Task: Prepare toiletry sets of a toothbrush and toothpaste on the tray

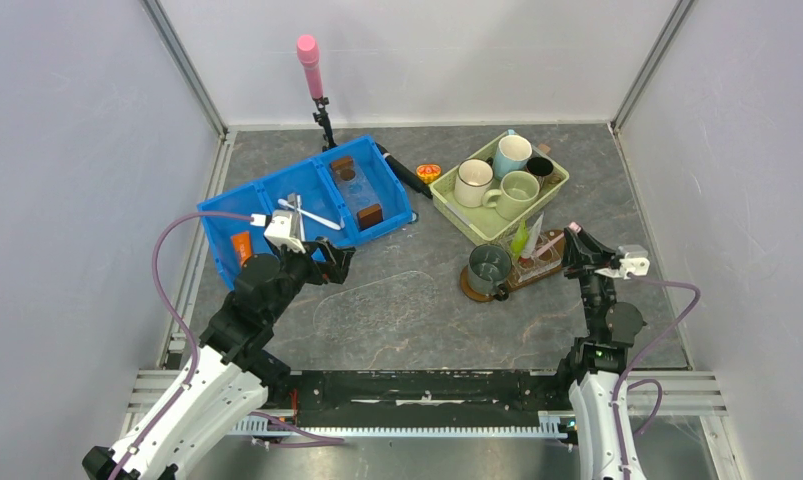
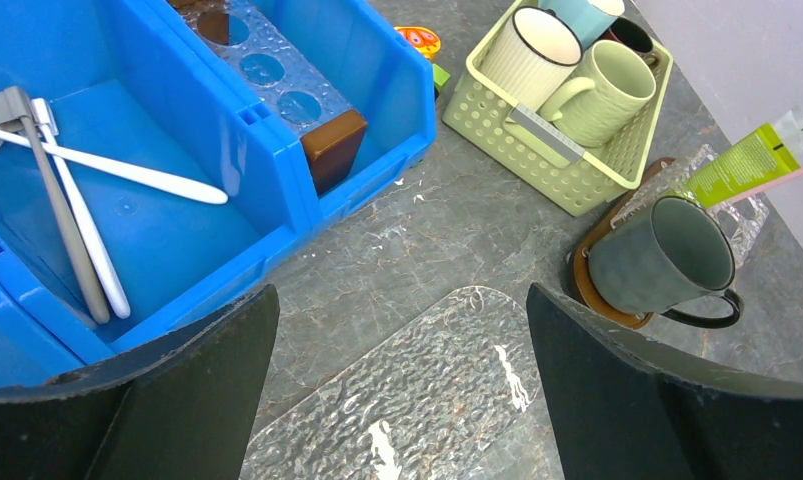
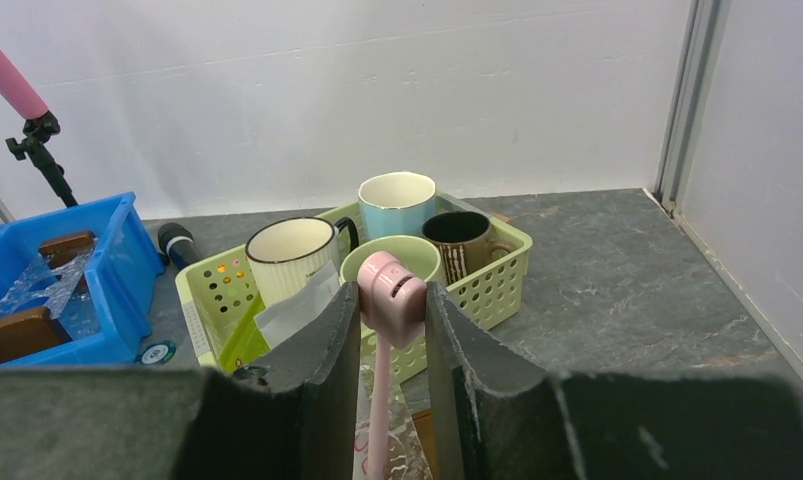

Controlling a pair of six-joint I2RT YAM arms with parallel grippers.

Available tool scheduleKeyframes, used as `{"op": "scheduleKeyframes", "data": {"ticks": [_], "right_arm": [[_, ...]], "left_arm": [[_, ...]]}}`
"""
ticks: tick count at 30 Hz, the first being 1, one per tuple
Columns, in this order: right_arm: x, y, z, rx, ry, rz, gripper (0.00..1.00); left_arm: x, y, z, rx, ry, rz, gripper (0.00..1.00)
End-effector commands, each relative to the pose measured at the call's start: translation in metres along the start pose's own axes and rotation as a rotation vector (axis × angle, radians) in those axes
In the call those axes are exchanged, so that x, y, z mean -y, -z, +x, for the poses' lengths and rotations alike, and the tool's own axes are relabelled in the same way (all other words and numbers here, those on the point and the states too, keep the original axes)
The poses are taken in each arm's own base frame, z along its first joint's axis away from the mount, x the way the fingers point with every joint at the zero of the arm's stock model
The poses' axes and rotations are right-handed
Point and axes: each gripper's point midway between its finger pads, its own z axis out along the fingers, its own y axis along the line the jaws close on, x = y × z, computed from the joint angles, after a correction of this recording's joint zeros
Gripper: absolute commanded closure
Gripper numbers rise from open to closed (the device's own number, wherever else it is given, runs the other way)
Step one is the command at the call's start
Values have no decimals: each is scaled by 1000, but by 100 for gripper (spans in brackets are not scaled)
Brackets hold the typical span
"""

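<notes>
Tabletop (image 1: 397, 310): five mugs (image 1: 489, 268), perhaps four toothbrushes (image 2: 127, 172)

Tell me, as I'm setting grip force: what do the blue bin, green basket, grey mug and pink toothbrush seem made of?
Blue bin: glossy moulded plastic, bright highlights. Green basket: matte plastic, moulded hole grid. Grey mug: likely glazed ceramic, thick rim, soft sheen. Pink toothbrush: probably smooth plastic, uniform colour.

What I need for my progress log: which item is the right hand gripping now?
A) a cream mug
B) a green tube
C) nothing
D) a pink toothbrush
D: in the right wrist view the right hand is shut on the pink toothbrush, whose top end is pinched between the two fingers.
</notes>
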Motion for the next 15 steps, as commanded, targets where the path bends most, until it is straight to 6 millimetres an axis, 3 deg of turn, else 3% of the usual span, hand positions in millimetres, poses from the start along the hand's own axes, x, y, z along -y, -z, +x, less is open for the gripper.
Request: {"op": "scheduleKeyframes", "data": {"ticks": [1, 15], "right_arm": [[3, 7, 21, -34, 13, -2, 83], [2, 8, 33, -58, 5, -14, 79]], "left_arm": [[1, 0, -12, 50, -28, 12, 0], [1, 2, -13, 56, -28, 11, 0]]}}
